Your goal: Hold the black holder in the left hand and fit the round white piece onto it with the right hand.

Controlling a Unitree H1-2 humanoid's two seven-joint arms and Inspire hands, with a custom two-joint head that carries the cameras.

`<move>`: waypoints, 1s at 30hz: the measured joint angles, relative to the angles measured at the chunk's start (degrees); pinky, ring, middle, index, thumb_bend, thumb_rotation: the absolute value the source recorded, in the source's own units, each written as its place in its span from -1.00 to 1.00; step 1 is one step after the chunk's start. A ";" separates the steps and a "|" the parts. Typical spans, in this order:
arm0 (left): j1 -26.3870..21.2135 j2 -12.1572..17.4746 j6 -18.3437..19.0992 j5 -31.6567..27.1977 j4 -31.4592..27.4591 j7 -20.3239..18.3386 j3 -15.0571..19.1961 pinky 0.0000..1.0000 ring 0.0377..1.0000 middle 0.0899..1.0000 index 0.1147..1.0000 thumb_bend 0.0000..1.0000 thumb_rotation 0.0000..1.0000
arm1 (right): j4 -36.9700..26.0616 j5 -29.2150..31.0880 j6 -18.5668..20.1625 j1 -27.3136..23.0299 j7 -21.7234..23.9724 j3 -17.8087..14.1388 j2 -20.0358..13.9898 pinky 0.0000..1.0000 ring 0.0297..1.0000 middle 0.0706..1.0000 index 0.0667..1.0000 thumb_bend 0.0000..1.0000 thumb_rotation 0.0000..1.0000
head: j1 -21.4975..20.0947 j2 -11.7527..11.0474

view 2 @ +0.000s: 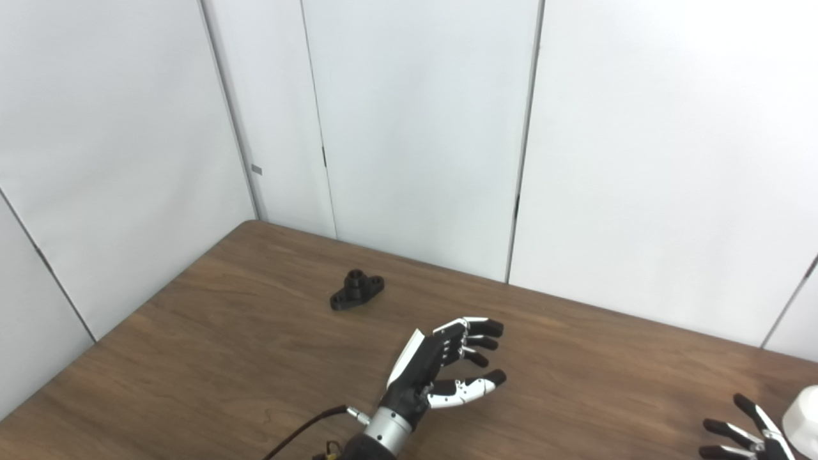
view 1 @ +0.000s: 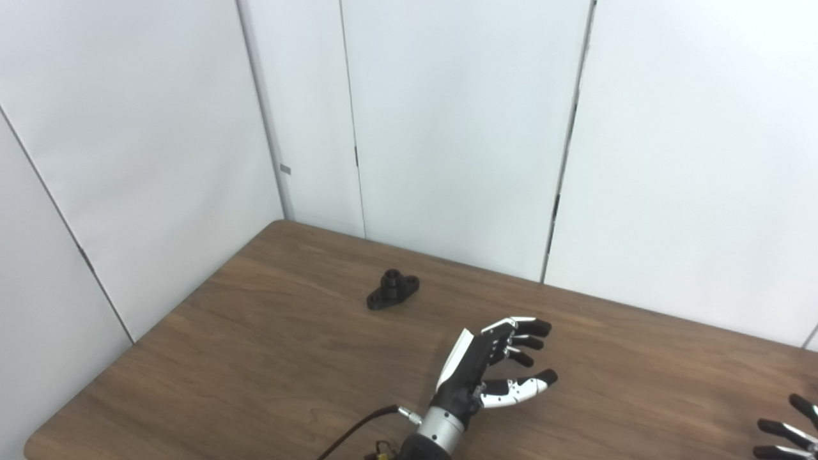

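Note:
The black holder lies on the brown table toward the far left, its round boss pointing up. My left hand hovers over the table's middle, open, fingers spread and curled, a good way to the right of and nearer than the holder. At the bottom right edge only the fingertips of my right hand show, spread apart and holding nothing. The round white piece stands at the right edge of the right eye view, just right of those fingertips; it is cut off by the frame.
White wall panels stand close behind the table's far edge and along its left side. A black cable runs from my left wrist to the bottom edge.

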 measured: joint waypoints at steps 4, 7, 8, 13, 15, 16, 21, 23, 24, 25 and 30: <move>0.02 -0.02 -0.09 0.02 -0.18 0.73 0.42 0.14 0.41 0.49 0.44 0.22 -0.86 | 0.39 0.05 -0.17 -0.21 0.00 -0.10 -0.01 -0.16 0.13 0.36 0.71 -0.01 -0.76 | 0.35 0.26; 0.20 0.29 0.11 0.41 -0.77 1.16 0.66 0.11 0.40 0.50 0.46 0.25 -0.90 | 0.38 0.27 -0.15 -0.29 0.03 -0.10 0.01 -0.16 0.13 0.36 0.71 -0.01 -0.78 | 0.70 0.26; 0.40 0.52 0.21 0.59 -1.17 1.15 0.69 0.09 0.37 0.50 0.46 0.29 -0.92 | 0.39 0.38 -0.14 -0.33 0.05 -0.10 0.01 -0.16 0.13 0.36 0.71 -0.01 -0.78 | 0.70 0.26; 0.59 3.80 2.00 2.63 -3.30 0.73 1.03 0.01 0.25 0.43 0.37 0.42 -1.00 | 1.21 1.15 -0.37 -0.79 0.12 -0.17 -0.02 -0.15 0.14 0.37 0.71 -0.01 -0.79 | 1.14 0.61; -0.02 6.59 1.99 4.68 -4.31 0.28 1.09 0.04 0.23 0.40 0.35 0.43 -1.00 | 1.33 1.28 -0.38 -0.85 0.20 -0.19 -0.05 -0.15 0.14 0.37 0.71 -0.02 -0.77 | 1.14 0.79; -0.54 8.49 1.92 5.50 -4.83 -0.38 1.07 0.05 0.23 0.39 0.35 0.43 -1.00 | 1.32 1.31 -0.38 -0.85 0.28 -0.17 -0.07 -0.15 0.14 0.37 0.71 -0.02 -0.77 | 1.14 0.79; -2.90 14.05 3.16 5.90 -7.14 -2.07 2.57 0.11 0.30 0.38 0.36 0.50 -1.00 | 1.32 1.31 -0.31 -0.80 0.50 -0.14 -0.38 -0.15 0.13 0.37 0.71 -0.03 -0.90 | 1.32 1.41; -3.24 14.80 4.25 6.05 -8.12 -2.67 2.92 0.14 0.34 0.39 0.36 0.52 -1.00 | 1.35 1.32 -0.31 -0.81 0.50 -0.14 -0.48 -0.15 0.14 0.38 0.71 -0.03 -0.85 | 1.41 1.49; -3.31 15.11 4.43 6.59 -8.23 -2.67 3.12 0.15 0.35 0.39 0.36 0.52 -1.00 | 1.35 1.35 -0.31 -0.82 0.50 -0.13 -0.48 -0.15 0.14 0.38 0.71 -0.03 -0.81 | 1.49 1.49; -3.36 15.52 4.51 7.36 -8.32 -2.66 3.28 0.16 0.35 0.39 0.36 0.52 -1.00 | 1.35 1.41 -0.31 -0.82 0.51 -0.13 -0.48 -0.15 0.14 0.38 0.71 -0.03 -0.79 | 1.50 1.49; -4.28 17.77 8.24 11.78 -10.04 -1.37 6.27 0.21 0.38 0.40 0.34 0.58 -0.99 | 1.37 1.91 -0.31 -0.82 0.60 -0.14 -0.68 -0.16 0.12 0.39 0.71 -0.03 -0.71 | 1.58 1.84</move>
